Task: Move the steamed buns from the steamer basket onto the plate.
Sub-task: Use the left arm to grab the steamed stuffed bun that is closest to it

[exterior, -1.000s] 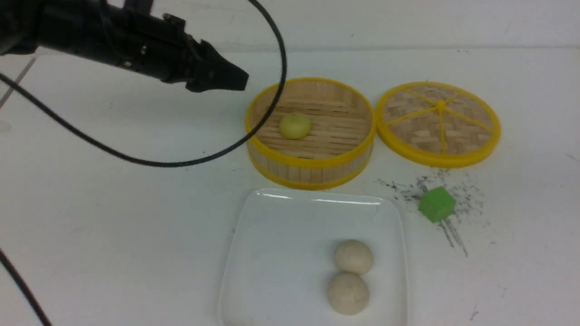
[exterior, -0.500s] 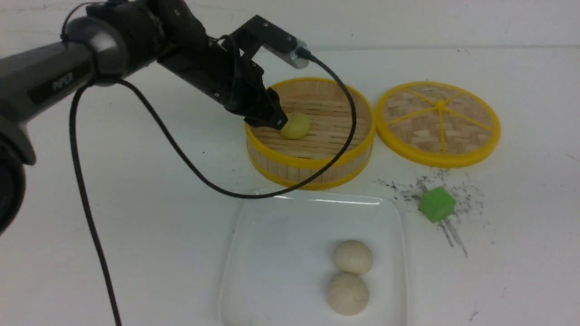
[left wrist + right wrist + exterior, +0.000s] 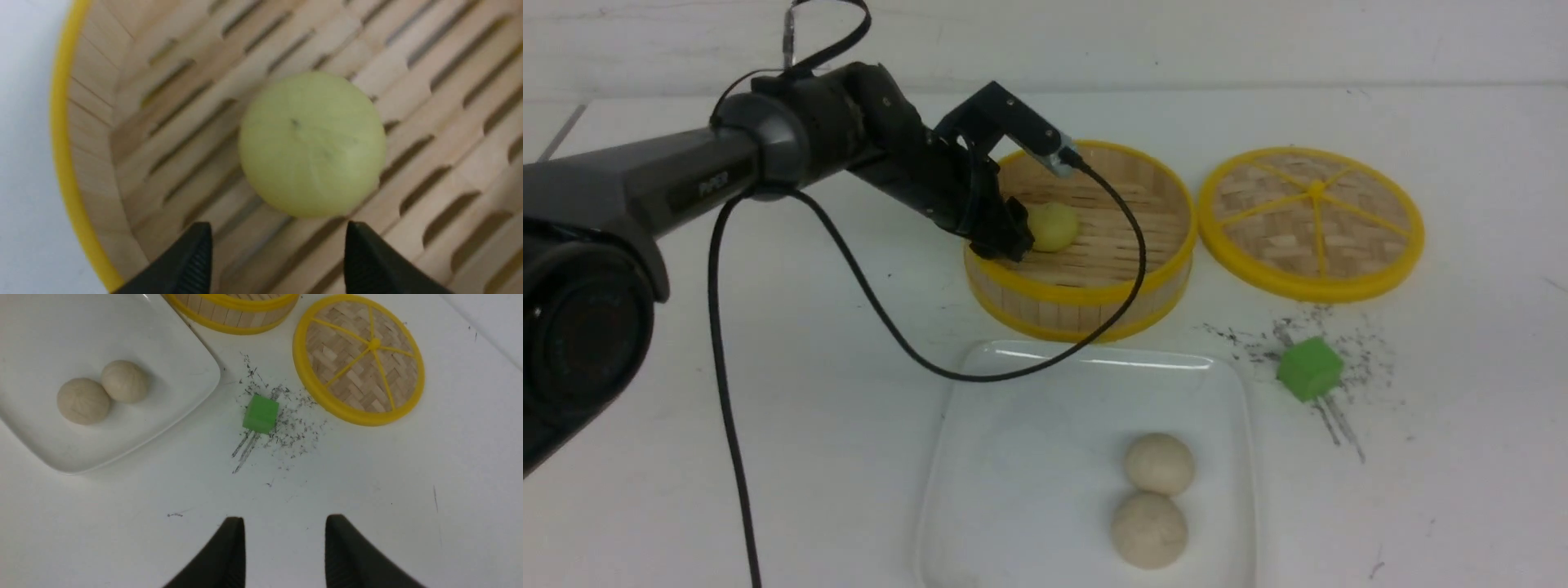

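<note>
The steamer basket (image 3: pixel 1086 296) stands mid-table and holds the pale yellow bun (image 3: pixel 1055 226). My left gripper (image 3: pixel 1013 243) is inside the basket at its left side, right beside that bun. In the left wrist view the left gripper (image 3: pixel 278 233) is open, and the yellow bun (image 3: pixel 312 143) lies on the slatted floor just beyond the tips, not between them. The white plate (image 3: pixel 1029 441) in front holds the off-white bun (image 3: pixel 1160 463) and a larger beige bun (image 3: pixel 1150 529). My right gripper (image 3: pixel 286 522) is open and empty above bare table; it does not show in the front view.
The flat woven lid (image 3: pixel 1313 222) lies right of the basket. A green cube (image 3: pixel 1309 368) sits among dark scuff marks right of the plate. The left arm's black cable (image 3: pixel 980 371) loops over the basket's front and the plate's far edge.
My left arm has swung in from the far left and dropped into the basket, ending beside the yellow bun. The buns on the plate have not moved.
</note>
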`<action>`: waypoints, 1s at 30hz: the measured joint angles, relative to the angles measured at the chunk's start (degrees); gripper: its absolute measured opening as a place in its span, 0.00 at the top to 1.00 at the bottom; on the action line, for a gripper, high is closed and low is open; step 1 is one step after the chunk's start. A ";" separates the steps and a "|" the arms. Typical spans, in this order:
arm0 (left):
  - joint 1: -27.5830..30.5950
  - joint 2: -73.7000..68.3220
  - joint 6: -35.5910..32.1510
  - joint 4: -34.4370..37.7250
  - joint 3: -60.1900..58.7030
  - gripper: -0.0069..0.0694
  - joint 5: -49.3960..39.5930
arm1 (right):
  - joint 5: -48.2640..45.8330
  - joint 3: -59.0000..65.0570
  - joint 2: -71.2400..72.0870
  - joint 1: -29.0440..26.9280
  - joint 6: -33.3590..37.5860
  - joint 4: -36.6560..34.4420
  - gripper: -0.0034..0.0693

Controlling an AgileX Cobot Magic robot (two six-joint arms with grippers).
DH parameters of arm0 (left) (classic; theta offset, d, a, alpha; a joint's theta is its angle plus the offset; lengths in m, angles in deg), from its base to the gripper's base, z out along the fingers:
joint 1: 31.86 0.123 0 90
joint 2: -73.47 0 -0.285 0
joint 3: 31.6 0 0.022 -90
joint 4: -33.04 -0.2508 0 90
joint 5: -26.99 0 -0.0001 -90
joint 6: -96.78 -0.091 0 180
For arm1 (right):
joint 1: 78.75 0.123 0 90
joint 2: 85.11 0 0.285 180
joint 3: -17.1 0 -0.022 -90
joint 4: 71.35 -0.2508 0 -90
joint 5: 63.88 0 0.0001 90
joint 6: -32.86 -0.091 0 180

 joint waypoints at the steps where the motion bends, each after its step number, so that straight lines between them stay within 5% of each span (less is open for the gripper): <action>1: -0.01 0.00 -0.05 0.15 0.06 0.30 0.25 | 0.00 0.00 0.00 0.00 0.00 0.00 0.55; 23: -1.51 0.00 -4.08 6.41 0.10 0.28 5.90 | 0.00 0.00 0.00 0.00 0.00 0.05 0.55; 30: -1.51 -0.54 -4.93 8.47 0.12 0.38 5.70 | 0.00 0.00 0.00 0.00 0.00 0.05 0.55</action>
